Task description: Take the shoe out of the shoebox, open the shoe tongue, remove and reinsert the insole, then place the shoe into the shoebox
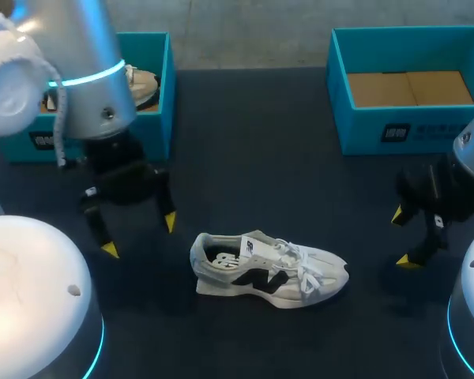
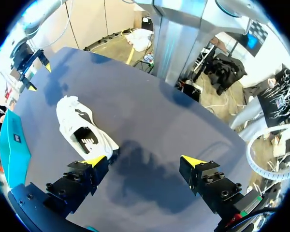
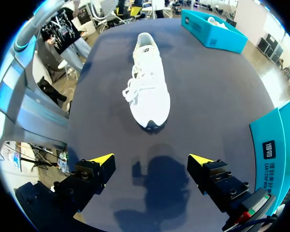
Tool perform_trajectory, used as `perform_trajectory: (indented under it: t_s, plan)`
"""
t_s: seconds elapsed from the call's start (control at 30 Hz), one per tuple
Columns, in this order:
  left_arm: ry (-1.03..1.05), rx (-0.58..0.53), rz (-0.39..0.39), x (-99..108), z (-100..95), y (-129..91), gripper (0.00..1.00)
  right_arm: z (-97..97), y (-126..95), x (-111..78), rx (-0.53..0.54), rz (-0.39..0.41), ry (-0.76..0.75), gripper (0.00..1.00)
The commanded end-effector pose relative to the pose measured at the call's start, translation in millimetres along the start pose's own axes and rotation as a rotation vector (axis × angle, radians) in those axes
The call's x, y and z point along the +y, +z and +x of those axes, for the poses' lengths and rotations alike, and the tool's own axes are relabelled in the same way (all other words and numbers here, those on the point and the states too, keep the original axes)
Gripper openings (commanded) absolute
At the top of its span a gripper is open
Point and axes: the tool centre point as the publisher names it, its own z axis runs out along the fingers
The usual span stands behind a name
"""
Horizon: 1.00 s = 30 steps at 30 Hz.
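Observation:
A white sneaker with black side marks (image 1: 265,271) lies upright on the dark table, toe toward my right arm, its insole showing a white print. My left gripper (image 1: 139,235) hangs open just left of the heel; in its wrist view the sneaker (image 2: 82,130) lies ahead of and beside one finger of the left gripper (image 2: 144,161). My right gripper (image 1: 403,238) stands open right of the toe, with the sneaker (image 3: 147,89) straight ahead of the right gripper (image 3: 153,157). A teal shoebox (image 1: 415,130) at the back right shows a bare cardboard floor.
A second teal box (image 1: 154,122) at the back left holds another pale shoe (image 1: 141,83); the same box (image 3: 217,36) shows far ahead in the right wrist view. Dark tabletop (image 1: 253,166) stretches between the boxes and the sneaker.

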Motion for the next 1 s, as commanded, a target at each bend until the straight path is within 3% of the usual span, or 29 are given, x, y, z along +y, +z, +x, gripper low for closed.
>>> perform_trajectory:
  t_s: [0.03, 0.23, 0.27, 0.3, 0.4, 0.6, 0.83, 1.0]
  plan:
    - [0.002, -0.078, -0.002, 0, 9.3, 2, 1.00, 1.8, 0, -0.4, -0.003, 0.000, 0.000, 1.00]
    - [0.002, -0.078, -0.002, 0, 9.3, 2, 1.00, 1.8, 0, -0.4, -0.003, 0.000, 0.000, 1.00]
    - [-0.072, -0.084, 0.056, 1, 9.2, -1, 1.00, 1.8, 0, -0.4, -0.003, 0.000, 0.000, 1.00]
    - [-0.124, -0.131, 0.063, 5, 10.3, -1, 1.00, 1.8, 0, -0.4, -0.003, 0.000, 0.000, 1.00]
    - [-0.250, -0.198, 0.209, 29, 16.9, -3, 1.00, 1.8, 0, -0.4, -0.003, 0.000, 0.000, 1.00]
    - [-0.322, -0.285, 0.417, 70, 46.1, -1, 1.00, 1.8, 0, -0.4, -0.003, 0.000, 0.000, 1.00]
    - [-0.390, -0.378, 0.626, 111, 71.8, 14, 1.00, 1.8, 0, -0.4, -0.003, 0.000, 0.000, 1.00]
    - [-0.424, -0.449, 0.710, 120, 83.1, 25, 1.00, 1.8, 0, -0.4, -0.003, 0.000, 0.000, 1.00]
